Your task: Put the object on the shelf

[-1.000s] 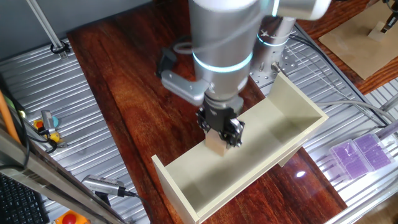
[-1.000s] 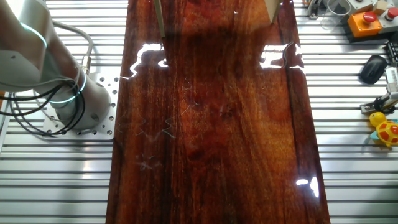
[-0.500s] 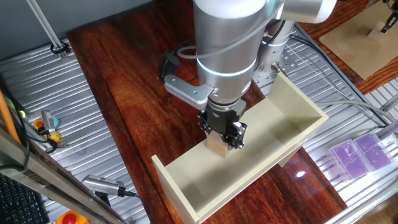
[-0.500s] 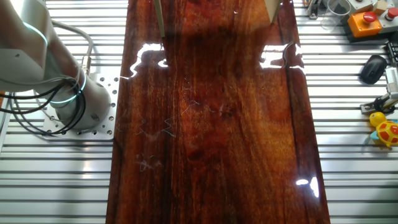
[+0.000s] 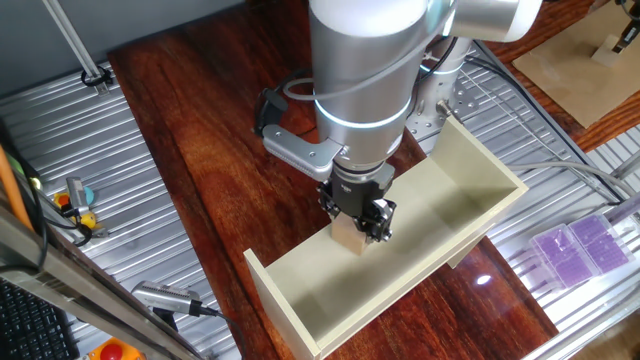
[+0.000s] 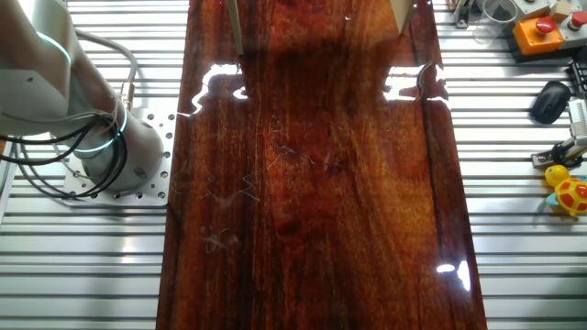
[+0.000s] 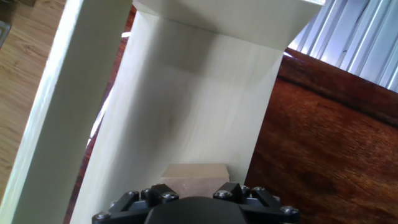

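Note:
The small tan wooden cube (image 5: 349, 235) sits between the fingers of my gripper (image 5: 355, 222), which is shut on it, at the upper edge of the cream-white shelf (image 5: 440, 235). The shelf lies on the dark wooden table with its open side up. In the hand view the cube (image 7: 194, 177) shows just beyond the black gripper (image 7: 194, 191), over the shelf's pale inner panel (image 7: 186, 112). Whether the cube rests on the panel I cannot tell. In the other fixed view only the arm's base (image 6: 101, 151) shows and two shelf corners at the top edge.
A large pale wooden board (image 5: 585, 60) lies at the back right. Purple boxes (image 5: 580, 248) sit at the right. A yellow toy (image 6: 570, 188), a black mouse (image 6: 550, 99) and an orange button box (image 6: 537, 32) lie on the metal surface beside the table.
The arm's upper body has shifted slightly. The gripper and cube stay at the same place over the shelf.

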Controlling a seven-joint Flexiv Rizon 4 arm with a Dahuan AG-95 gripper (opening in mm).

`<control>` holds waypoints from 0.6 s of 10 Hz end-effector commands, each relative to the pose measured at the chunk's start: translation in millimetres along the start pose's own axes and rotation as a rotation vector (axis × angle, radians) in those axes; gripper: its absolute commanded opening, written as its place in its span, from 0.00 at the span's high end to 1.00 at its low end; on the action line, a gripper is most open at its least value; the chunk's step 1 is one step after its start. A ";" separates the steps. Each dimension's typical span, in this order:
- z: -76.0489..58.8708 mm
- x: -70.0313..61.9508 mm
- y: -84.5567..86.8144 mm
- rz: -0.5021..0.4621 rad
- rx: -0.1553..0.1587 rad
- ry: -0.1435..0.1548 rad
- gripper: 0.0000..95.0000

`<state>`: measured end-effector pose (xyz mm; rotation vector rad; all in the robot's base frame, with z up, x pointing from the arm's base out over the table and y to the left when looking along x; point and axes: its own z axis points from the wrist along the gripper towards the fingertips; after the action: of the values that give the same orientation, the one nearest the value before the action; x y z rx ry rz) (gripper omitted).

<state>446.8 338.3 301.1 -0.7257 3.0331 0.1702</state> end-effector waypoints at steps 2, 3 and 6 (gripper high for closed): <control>2.9 -0.1 -1.6 -0.006 0.011 0.004 1.00; 2.8 -0.1 -1.6 -0.007 0.016 0.007 1.00; 2.8 -0.1 -1.6 -0.028 0.019 0.009 0.60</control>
<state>448.6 338.0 298.5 -0.7701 3.0281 0.1374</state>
